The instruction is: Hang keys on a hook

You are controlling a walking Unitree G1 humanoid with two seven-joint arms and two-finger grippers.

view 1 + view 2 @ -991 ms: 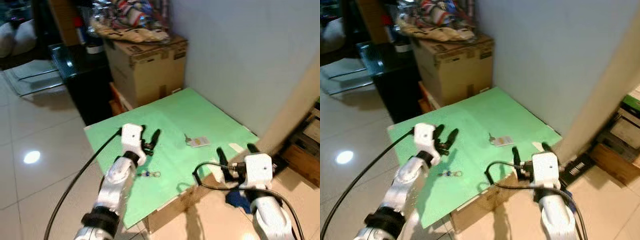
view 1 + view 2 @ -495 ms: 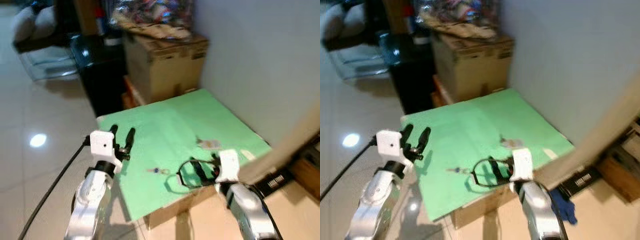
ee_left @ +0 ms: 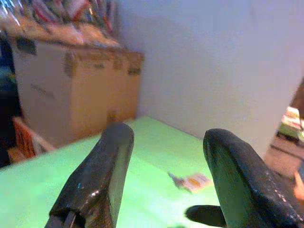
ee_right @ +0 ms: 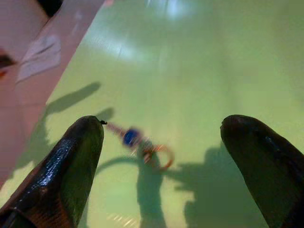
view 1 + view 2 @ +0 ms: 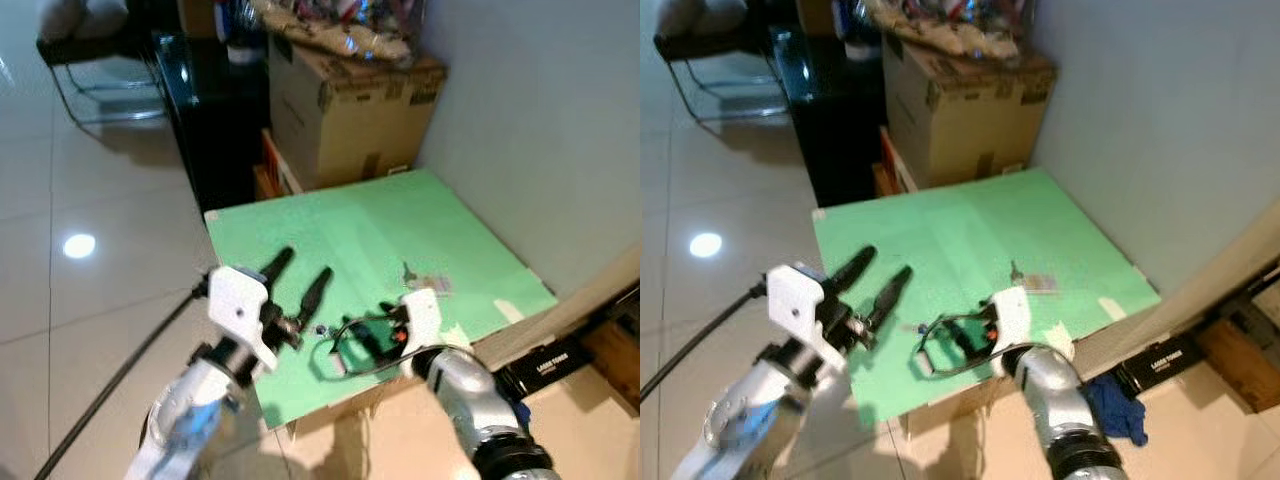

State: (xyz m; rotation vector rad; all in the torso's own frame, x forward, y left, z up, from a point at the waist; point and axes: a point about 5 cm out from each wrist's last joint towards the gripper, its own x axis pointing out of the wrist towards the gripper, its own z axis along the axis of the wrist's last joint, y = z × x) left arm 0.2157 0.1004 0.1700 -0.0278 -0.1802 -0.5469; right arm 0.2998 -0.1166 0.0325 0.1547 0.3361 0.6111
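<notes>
Green board (image 5: 380, 225) carries keys (image 4: 142, 144). Right gripper (image 4: 161, 156), fingers apart, hovers above; lower straight, centre ring, then close. Left gripper (image 5: 300, 285) spread, idle.

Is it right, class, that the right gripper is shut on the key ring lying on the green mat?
Not quite. The right gripper is open, its fingers spread wide with the key ring lying loose on the green mat between them. The right wrist view shows this.
</notes>
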